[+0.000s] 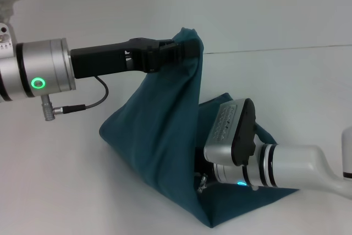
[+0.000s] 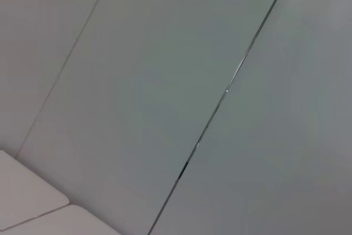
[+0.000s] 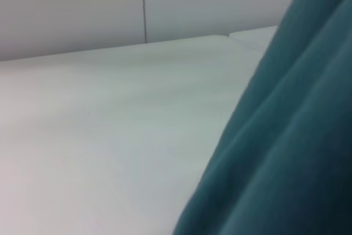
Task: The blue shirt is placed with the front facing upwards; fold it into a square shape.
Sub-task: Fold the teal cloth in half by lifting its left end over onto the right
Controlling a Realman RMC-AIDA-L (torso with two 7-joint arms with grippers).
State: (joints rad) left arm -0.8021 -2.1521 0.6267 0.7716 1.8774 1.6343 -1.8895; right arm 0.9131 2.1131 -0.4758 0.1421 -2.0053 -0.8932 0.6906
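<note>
Holding a corner of the blue shirt (image 1: pixel 159 136) high above the white table (image 1: pixel 60 185), my left gripper (image 1: pixel 179 50) has its fingers pinched on the topmost fold of cloth, so the fabric hangs from it in a steep tent down to the tabletop. My right gripper (image 1: pixel 204 177) sits low on the near side, buried in the shirt's lower folds; I cannot tell whether it is spread or pressed together. The right wrist view shows only draped cloth beside bare table, and the left wrist view shows no cloth at all. Risks as I judge them: the pinch looks shallow, so tension between the two arms could pull the corner free; the bunched lower portion may fold crooked; hidden fingers may snag extra layers.
</note>
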